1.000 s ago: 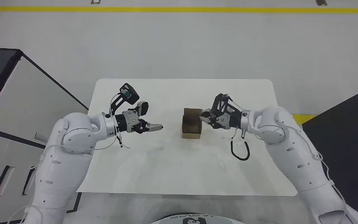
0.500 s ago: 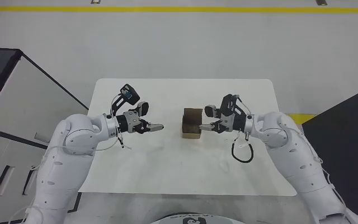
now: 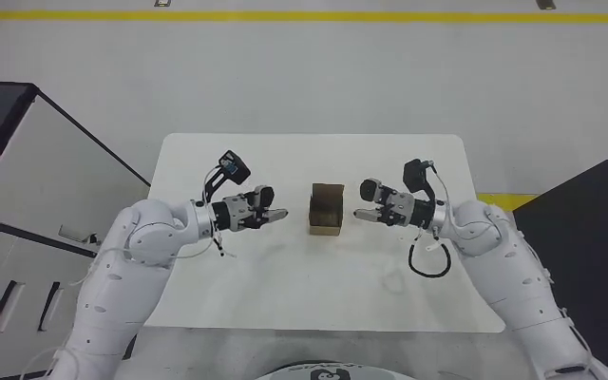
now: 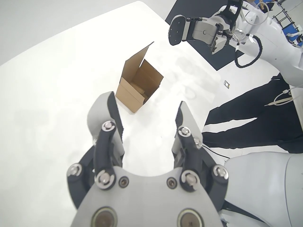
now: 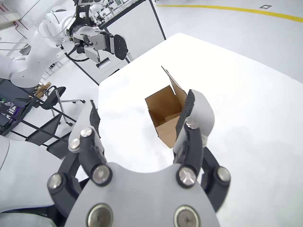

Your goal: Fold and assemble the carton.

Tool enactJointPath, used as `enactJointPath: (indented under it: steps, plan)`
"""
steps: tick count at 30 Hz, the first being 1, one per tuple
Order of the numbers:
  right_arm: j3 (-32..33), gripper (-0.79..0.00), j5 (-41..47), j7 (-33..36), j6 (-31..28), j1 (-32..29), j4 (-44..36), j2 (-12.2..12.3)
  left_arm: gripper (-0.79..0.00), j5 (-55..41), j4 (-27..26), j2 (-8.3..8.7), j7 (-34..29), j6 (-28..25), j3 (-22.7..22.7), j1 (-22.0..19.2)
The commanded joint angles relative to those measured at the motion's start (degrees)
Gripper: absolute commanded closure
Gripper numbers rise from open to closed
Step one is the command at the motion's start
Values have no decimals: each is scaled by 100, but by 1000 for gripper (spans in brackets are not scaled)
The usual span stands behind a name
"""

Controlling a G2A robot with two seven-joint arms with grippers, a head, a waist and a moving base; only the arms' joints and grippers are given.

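Top view shows the carton [image 3: 327,209] standing upright at the centre of the white table [image 3: 285,294], its top open. The left gripper [image 3: 275,217] is positioned at 9 o'clock from the carton, near it but not touching. The left forearm extends inward from the 8 o'clock side of the table, fingertips pointing at the carton. The right gripper [image 3: 363,215] is positioned at 3 o'clock from the carton, also clear of it. The right forearm enters from the 4 o'clock side, fingertips facing the carton. Each wrist view shows its own fingers spread wide apart with nothing between them, so both grippers are released. The left wrist view shows one tall flap standing above the carton rim and folded panels lying inside on its floor.
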Motion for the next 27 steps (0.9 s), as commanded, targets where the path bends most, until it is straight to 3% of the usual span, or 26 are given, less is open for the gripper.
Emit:
enactJointPath:
  steps: [1, 3, 9, 15, 23, 27]
  plan:
    - [-72, 0, 133, -44, 22, 44, 240, -13, 0, 48, 192, -2, -48, -40, 163, 19]
    - [-150, 0, 345, -181, 28, 73, 491, -39, 0, -429, 519, -51, 198, -183, 450, -5]
    - [-296, 0, 591, -301, 30, 130, 895, -78, 0, -348, 1333, -231, 830, -160, 1312, -501]
    - [-296, 0, 591, -301, 30, 130, 895, -78, 0, -297, 1366, -240, 915, -104, 1333, -529]
    - [-559, 0, 939, -512, 192, 168, 1320, -170, 0, -33, 1742, -337, 2221, -359, 1522, -575]
    - [-559, 0, 939, -512, 192, 168, 1320, -170, 0, -33, 1742, -337, 2221, -359, 1522, -575]
